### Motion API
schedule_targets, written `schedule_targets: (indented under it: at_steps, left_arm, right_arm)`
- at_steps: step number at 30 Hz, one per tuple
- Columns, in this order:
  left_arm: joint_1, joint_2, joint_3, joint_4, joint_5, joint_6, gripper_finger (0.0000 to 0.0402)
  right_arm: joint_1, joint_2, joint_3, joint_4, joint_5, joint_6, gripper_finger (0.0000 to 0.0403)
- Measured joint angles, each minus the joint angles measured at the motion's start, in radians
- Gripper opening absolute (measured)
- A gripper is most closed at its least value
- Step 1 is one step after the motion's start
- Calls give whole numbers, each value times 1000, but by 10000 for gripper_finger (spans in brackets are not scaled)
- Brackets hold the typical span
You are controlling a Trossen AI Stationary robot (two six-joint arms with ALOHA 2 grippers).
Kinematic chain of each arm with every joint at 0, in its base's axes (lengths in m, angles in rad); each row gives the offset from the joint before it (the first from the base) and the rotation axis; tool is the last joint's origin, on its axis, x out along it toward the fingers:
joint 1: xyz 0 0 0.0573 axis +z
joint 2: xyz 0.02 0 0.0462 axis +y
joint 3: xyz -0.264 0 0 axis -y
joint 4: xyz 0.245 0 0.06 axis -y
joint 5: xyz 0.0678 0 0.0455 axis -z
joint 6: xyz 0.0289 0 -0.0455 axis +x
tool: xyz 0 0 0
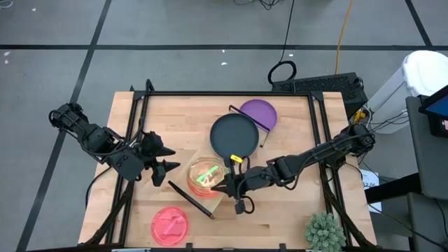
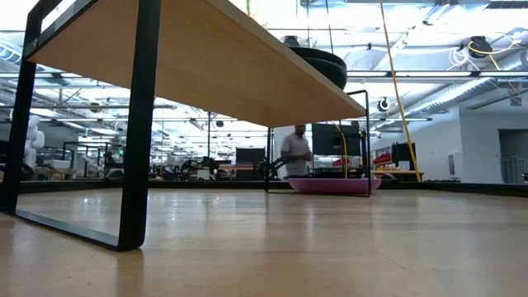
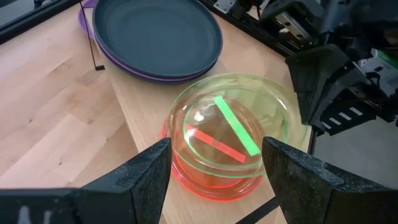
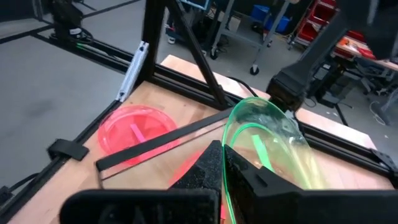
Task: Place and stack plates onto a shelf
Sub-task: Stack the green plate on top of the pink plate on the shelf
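Note:
The shelf [image 1: 183, 162], a light-wood board, lies slantwise over the table, and its black frame end [image 4: 168, 139] stands near me. A dark teal plate [image 1: 234, 135] sits on a purple plate [image 3: 86, 17] at the shelf's far end. A second purple plate [image 1: 260, 112] shows just behind them. A lime-green plate [image 3: 233, 127] lies over a pink plate [image 3: 205, 186] at the shelf's near end, with my right gripper [image 1: 227, 183] shut on it. My left gripper [image 1: 170, 159] hovers open to the left of this pair, touching nothing. Another pink plate [image 1: 170, 224] rests on the table. My right gripper pinches the lime-green plate's rim [image 4: 231, 132] between its two fingers, on the side toward the table's right. The fingers come nearly level from the right. The plate is tilted, and its lower part [image 3: 211, 171] rests on the pink plate beneath.
A spiky green plant [image 1: 323, 231] stands at the near right corner. Black frame rails [image 1: 133, 133] run along the table's left and right sides. In the low view a person [image 2: 295, 153] stands in the room beyond the table.

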Motion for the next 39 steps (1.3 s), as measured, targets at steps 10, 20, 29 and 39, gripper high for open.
schedule_targets:
  at_steps: [10,20,29,39]
  left_arm:
    - [0,0,0,0,-15,-5,255]
    - [0,0,0,0,-28,-27,255]
    - [0,0,0,0,-29,-26,255]
    - [5,0,0,0,-29,-29,255]
  right_arm:
    - [-16,29,0,29,-38,-1,0]
    - [-18,47,0,40,-14,-42,0]
    - [-20,47,0,17,-19,-55,0]
    - [-24,47,0,16,-23,-1,0]
